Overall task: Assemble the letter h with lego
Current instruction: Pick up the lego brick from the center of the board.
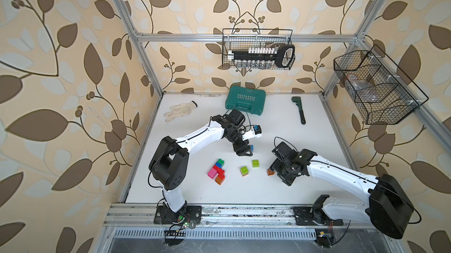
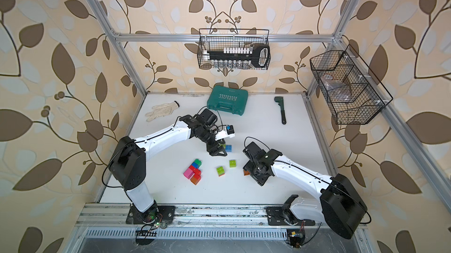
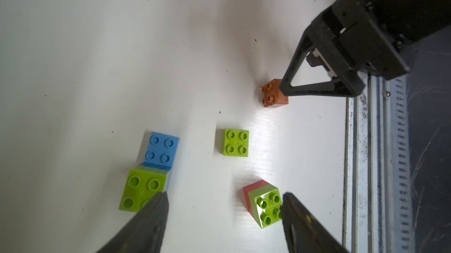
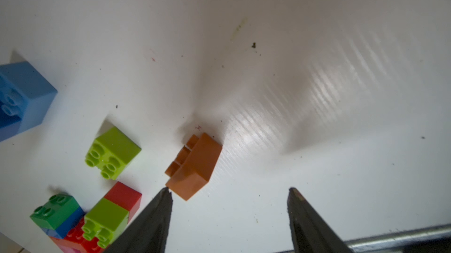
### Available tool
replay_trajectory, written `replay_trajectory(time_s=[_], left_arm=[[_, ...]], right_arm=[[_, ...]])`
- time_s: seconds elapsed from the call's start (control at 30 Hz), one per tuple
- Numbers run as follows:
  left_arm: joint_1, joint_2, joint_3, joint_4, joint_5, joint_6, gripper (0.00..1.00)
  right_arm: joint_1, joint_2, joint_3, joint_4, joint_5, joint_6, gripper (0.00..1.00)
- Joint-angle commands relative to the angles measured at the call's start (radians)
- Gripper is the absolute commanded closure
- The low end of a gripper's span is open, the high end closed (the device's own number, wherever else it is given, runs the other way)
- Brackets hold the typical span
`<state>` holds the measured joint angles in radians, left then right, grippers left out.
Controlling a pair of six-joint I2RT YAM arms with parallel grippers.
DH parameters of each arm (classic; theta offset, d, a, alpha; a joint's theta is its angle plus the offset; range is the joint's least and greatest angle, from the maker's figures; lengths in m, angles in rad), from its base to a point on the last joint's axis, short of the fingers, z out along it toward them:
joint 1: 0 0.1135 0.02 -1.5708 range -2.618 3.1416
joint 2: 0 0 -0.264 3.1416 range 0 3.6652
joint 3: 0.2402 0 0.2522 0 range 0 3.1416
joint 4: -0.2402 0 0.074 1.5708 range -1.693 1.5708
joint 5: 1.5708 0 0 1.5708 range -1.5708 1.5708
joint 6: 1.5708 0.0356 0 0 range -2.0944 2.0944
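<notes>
Pink, red, orange, blue and green studded plastic bricks form a joined cluster (image 1: pixel 216 171) on the white table (image 1: pixel 195 190), nearest the front rail in both top views. Just beyond it, toward the right arm, stands a lime square brick on a red one (image 1: pixel 244 171), and a little farther a lone lime square brick (image 1: pixel 255 163), apart from the rest. Beside these lies a small orange square brick (image 4: pixel 195 166). The right claw (image 4: pixel 229 190) is spread wide with nothing between its fingers. One fingertip (image 4: pixel 166 196) sits at the brick's corner, and whether it touches cannot be told. Farther back, the left claw (image 3: pixel 224 198) hangs wide and empty just beside a lime square brick (image 3: pixel 144 188) stacked on one end of a blue brick (image 3: pixel 161 149). Along the back edge lie a white work glove (image 1: pixel 180 111), a teal plastic case (image 1: pixel 245 100) and a dark green wrench (image 1: pixel 299 110).
</notes>
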<state>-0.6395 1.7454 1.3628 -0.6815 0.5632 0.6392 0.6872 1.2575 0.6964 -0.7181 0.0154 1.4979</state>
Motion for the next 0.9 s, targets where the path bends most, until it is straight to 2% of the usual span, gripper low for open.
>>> replay_trajectory(time_s=[0.0,0.23,0.53,0.6,0.7,0.8,0.87], left_arm=[[0.011,-0.059,-0.014,0.020,0.058,-0.018,0.23],[0.027,-0.070,-0.040,0.049,0.056,-0.023,0.22],[0.040,-0.080,-0.051,0.051,0.062,-0.027,0.21],[0.047,-0.078,-0.051,0.052,0.071,-0.028,0.21],[0.050,-0.069,-0.047,0.051,0.083,-0.034,0.21],[0.055,-0.071,-0.042,0.040,0.082,-0.037,0.21],[0.065,-0.080,-0.049,0.051,0.085,-0.046,0.21]], right_arm=[[0.008,0.048,0.037,0.015,0.085,0.120,0.29],[0.014,0.129,0.003,0.111,0.037,0.147,0.32],[0.046,0.166,0.031,0.089,0.046,0.091,0.50],[0.054,0.167,0.034,0.093,0.041,0.065,0.52],[0.057,0.168,0.060,0.042,0.057,-0.014,0.51],[0.058,0.144,0.084,-0.026,0.078,-0.084,0.42],[0.057,0.117,0.100,-0.032,0.074,-0.185,0.38]])
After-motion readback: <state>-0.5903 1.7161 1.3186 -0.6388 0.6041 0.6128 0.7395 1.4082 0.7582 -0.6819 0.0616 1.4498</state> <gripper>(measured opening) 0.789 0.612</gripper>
